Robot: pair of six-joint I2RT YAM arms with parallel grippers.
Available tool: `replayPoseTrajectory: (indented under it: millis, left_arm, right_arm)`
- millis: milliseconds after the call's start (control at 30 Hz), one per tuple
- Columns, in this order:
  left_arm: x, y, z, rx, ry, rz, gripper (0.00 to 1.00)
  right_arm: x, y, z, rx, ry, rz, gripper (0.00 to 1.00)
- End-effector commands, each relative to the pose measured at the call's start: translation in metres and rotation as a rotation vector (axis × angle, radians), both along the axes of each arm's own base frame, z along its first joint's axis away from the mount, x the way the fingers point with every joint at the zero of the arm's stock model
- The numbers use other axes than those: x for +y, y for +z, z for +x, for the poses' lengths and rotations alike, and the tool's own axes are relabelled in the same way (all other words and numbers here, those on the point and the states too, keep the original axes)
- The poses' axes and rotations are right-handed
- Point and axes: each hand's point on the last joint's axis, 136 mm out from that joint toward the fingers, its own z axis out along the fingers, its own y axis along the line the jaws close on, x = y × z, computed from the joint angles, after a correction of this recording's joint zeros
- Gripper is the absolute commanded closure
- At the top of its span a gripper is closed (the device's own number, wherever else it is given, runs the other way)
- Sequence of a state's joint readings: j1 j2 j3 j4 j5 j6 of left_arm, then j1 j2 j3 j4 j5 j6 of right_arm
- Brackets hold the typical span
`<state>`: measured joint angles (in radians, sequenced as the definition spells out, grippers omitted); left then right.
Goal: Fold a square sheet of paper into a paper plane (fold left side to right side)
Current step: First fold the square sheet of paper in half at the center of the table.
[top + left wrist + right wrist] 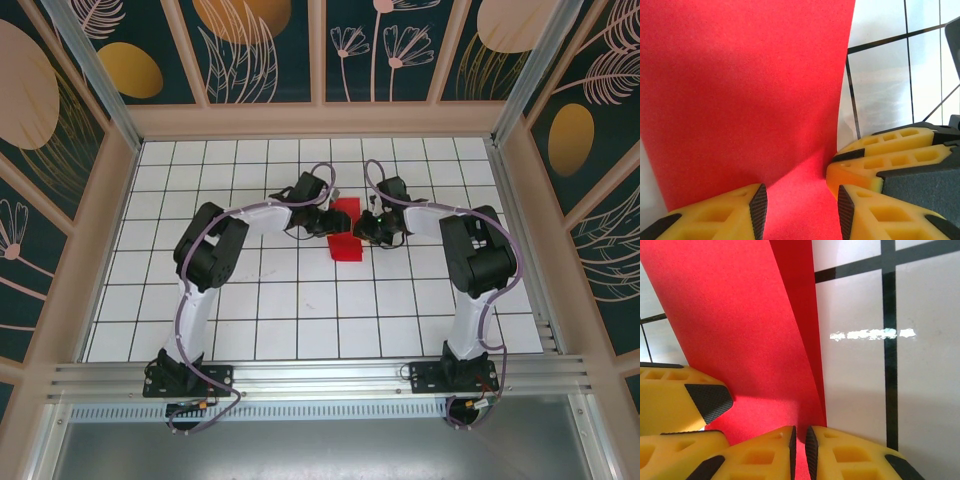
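The square sheet of paper (345,232) is bright red and lies partly folded in the middle of the table, one flap raised. In the left wrist view the paper (745,95) spreads out below. My left gripper (801,210) is partly open, its pads apart with red paper lying between them. My right gripper (800,450) is slightly open at the paper's (740,325) right edge, a sliver of red showing between its pads. From above, the left gripper (333,222) and the right gripper (366,226) meet at the sheet from either side, almost touching.
The table (300,300) is white with a black grid and is walled by a wooden frame (320,120). The right gripper's yellow fingers (890,150) crowd the left wrist view. The left gripper's fingers (675,400) sit close on the left of the right wrist view.
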<state>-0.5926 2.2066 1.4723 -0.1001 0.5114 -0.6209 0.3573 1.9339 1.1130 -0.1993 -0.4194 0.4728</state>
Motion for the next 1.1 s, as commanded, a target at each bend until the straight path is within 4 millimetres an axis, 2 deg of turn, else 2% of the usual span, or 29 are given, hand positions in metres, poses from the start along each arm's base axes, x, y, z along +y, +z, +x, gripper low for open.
replayPoseTrajectory:
  millis: [0,167,267,467,600,700,867,1067]
  left_arm:
    - [0.047,-0.034,-0.007,0.066,0.071,0.124,0.55]
    - [0.062,-0.022,-0.005,0.053,0.095,0.103,0.55]
    - [0.062,-0.003,0.000,0.024,0.093,0.069,0.55]
    - [0.052,0.054,0.009,-0.077,0.058,-0.010,0.54]
    - [0.033,0.072,0.008,-0.086,0.007,-0.117,0.56]
    - [0.016,0.068,0.006,-0.067,-0.036,-0.147,0.56]
    - [-0.004,0.046,0.008,-0.029,-0.074,-0.146,0.56]
    - [-0.002,0.019,0.021,-0.025,-0.051,-0.064,0.56]
  right_arm:
    - [-0.025,-0.047,-0.029,0.135,-0.005,-0.159,0.80]
    - [-0.025,-0.048,-0.029,0.137,-0.001,-0.158,0.80]
    - [-0.023,-0.047,-0.029,0.136,0.002,-0.153,0.80]
    - [-0.022,-0.046,-0.028,0.132,0.004,-0.154,0.80]
    - [-0.022,-0.047,-0.029,0.134,0.004,-0.156,0.80]
    - [-0.022,-0.048,-0.029,0.136,0.005,-0.160,0.80]
    - [-0.022,-0.048,-0.029,0.137,0.006,-0.161,0.80]
    - [-0.021,-0.049,-0.030,0.142,0.011,-0.171,0.80]
